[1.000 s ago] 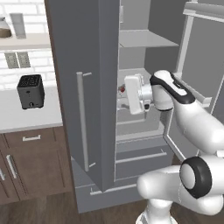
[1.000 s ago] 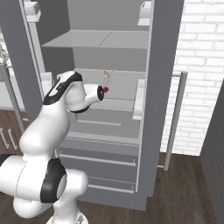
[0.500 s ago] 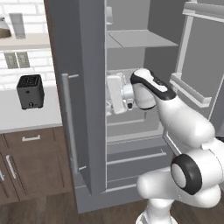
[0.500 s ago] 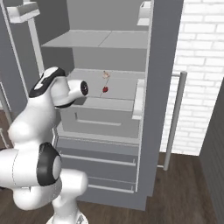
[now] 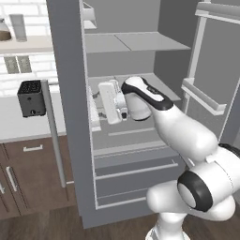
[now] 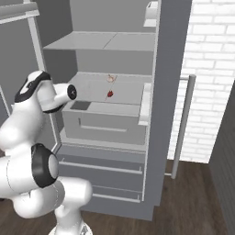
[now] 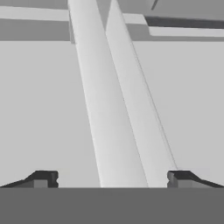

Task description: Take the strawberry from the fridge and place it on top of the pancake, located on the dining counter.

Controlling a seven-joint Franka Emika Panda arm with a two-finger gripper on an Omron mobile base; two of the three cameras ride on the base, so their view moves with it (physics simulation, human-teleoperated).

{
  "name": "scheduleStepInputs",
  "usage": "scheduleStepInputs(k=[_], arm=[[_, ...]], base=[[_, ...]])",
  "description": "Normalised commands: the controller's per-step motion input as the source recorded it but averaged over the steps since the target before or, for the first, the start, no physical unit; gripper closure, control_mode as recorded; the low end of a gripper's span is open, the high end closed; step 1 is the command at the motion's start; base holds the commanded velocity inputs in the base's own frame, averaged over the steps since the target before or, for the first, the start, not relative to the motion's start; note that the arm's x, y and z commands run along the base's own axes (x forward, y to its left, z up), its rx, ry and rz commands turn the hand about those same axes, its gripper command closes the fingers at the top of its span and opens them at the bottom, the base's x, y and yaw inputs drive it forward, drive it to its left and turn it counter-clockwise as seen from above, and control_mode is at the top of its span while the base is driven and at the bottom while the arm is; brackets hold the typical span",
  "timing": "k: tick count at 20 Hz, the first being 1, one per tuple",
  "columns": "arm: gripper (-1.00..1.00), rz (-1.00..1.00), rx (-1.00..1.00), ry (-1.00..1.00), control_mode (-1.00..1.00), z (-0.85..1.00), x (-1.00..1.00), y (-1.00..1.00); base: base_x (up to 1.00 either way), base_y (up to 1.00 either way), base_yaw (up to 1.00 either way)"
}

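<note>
Strawberry (image 6: 109, 94): small red berry lying on the pale middle shelf of the fridge, toward the back, seen from the right base view.
Pale item (image 6: 110, 78): small pinkish-white thing on the same shelf, just behind the berry and apart from it.
Shelf (image 6: 124, 89): flat grey surface above a drawer front; a dark square patch sits at its front left corner.
Fridge (image 6: 172, 55): tall grey unit, both doors swung wide, an upper shelf above the berry's shelf and two drawers below it; the door on the brick-wall side carries a long vertical bar handle (image 6: 181, 124).
Jaws (image 7: 111, 177): mine, spread wide with nothing between them; my two dark fingertips (image 7: 43, 178) stand far apart at the bottom of the hand view.
Ahead of my jaws: a pale grey upright band of the fridge interior runs slantwise up the hand view, flat grey surfaces on either side; which part of the fridge it is I cannot tell.
My hand, left base view (image 5: 110, 101): inside the open fridge at the level of the middle shelf, turned toward the left door; my fingers themselves show to the left of the white hand body here.
My arm (image 5: 183, 131): reaches from the lower right up and into the fridge opening.
Left door (image 5: 65, 103): open, its edge toward the camera, with a vertical bar handle on its outer face.
Tabletop (image 5: 23, 124): white, along the brick wall left of the fridge, above dark wood cabinets.
Toaster (image 5: 31, 97): small black box standing on that tabletop, well apart from the fridge interior.
</note>
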Motion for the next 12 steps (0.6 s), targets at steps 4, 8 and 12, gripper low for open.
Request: scheduleStepInputs(k=[4,8,12], arm=[[-1.0,-0.04,-0.01,0.0,-1.0,0.0,-0.01,-0.2],[-1.0,-0.03,0.0,0.01,-1.0,0.0,0.0,-0.84],[-1.0,0.14,-0.17,0.0,-1.0,-0.09,0.06,-1.0]], base=[[0.0,0.0,0.0],[0.0,0.0,0.0],[0.0,0.0,0.0]])
